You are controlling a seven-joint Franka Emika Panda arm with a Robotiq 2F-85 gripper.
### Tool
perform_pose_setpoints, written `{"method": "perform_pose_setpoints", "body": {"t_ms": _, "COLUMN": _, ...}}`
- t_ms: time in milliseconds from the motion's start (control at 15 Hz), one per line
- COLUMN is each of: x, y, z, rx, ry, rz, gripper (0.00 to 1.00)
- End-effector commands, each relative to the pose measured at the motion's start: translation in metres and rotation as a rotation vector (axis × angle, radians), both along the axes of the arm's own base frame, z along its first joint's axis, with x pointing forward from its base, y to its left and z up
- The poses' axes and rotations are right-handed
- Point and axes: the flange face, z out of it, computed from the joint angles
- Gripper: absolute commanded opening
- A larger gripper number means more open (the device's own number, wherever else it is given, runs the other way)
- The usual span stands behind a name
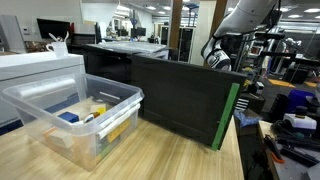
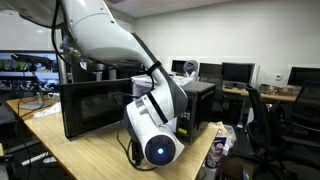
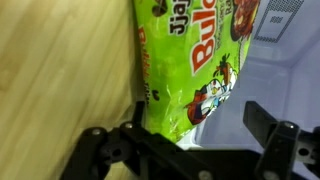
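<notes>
Green foil noodle packet (image 3: 190,60), in the opening of the microwave against its pale inside (image 3: 285,75), looks light, soft, slippery and brittle inside; pincer (image 3: 182,140) gapes wide, empty, just in front of it, so I'd pinch gently across its width.

I see a black panel (image 1: 185,95) standing upright on the wooden desk (image 1: 170,155), near my tool (image 3: 185,135). Past the panel and well apart from the tool, a clear plastic bin (image 1: 50,128) holds blue and yellow items, and a white box (image 1: 40,68) sits just behind it.
</notes>
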Motion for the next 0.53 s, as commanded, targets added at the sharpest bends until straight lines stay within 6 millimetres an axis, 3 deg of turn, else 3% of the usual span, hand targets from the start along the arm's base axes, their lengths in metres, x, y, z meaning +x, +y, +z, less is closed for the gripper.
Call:
{"method": "perform_pose_setpoints", "body": {"t_ms": 0, "x": 0.012, "y": 0.003, "z": -0.012, "rx": 0.028, "ry": -0.022, "rz": 0.004, "gripper": 1.0}}
{"method": "perform_pose_setpoints", "body": {"t_ms": 467, "x": 0.049, "y": 0.038, "z": 0.004, "rx": 0.016, "ry": -0.043, "rz": 0.095, "gripper": 1.0}}
